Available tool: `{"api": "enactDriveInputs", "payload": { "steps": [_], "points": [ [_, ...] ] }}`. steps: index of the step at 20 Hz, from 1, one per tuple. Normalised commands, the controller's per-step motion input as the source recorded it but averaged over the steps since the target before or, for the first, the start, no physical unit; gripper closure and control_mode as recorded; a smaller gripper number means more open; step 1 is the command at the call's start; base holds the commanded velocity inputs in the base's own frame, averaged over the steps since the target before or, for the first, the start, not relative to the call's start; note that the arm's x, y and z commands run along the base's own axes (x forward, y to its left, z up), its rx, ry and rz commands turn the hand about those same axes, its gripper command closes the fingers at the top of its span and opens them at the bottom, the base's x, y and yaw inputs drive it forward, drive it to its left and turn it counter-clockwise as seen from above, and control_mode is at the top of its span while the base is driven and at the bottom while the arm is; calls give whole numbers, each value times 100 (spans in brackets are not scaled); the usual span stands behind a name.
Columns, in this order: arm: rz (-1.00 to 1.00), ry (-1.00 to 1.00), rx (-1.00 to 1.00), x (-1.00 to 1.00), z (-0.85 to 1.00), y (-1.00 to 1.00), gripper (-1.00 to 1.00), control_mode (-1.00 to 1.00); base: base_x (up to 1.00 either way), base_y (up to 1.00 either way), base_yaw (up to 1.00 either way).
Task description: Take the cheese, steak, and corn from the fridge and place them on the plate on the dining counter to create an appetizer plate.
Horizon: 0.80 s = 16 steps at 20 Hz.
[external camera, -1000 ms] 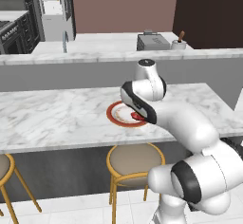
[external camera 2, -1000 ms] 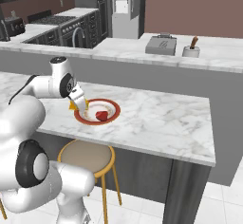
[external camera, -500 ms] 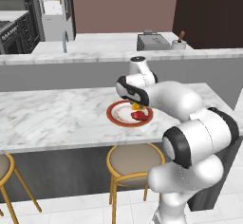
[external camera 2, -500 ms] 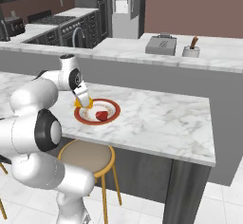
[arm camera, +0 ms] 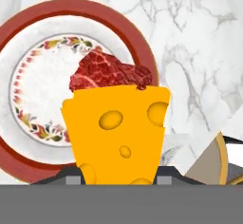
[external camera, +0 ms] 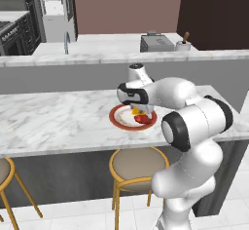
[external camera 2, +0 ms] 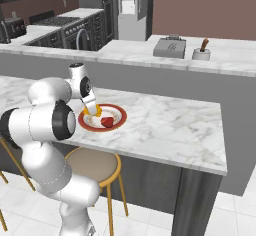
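Our jaws grip the cheese (arm camera: 116, 130) just over the plate (arm camera: 137, 42) on the worktop (external camera: 58, 119); we should lower it beside the steak (arm camera: 110, 72), then release.

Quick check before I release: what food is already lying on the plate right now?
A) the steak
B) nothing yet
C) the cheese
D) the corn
A: the dark-red steak lies on the plate, while the cheese is clamped in the gripper above the plate's edge, as the hand view shows.
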Motion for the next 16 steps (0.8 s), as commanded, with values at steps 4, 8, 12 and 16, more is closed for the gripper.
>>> {"api": "enactDriveInputs", "payload": {
  "steps": [4, 8, 12, 16],
  "points": [
    [-4, 0, 0, 50, -23, 0, 100, -100, 0, 0, 0],
    [-1, 0, 0, 58, -23, 0, 100, -100, 0, 0, 0],
    [0, 0, 0, 49, -26, 0, 100, -100, 0, 0, 0],
    [-1, 0, 0, 42, -31, 0, 100, -100, 0, 0, 0]
  ]
}}
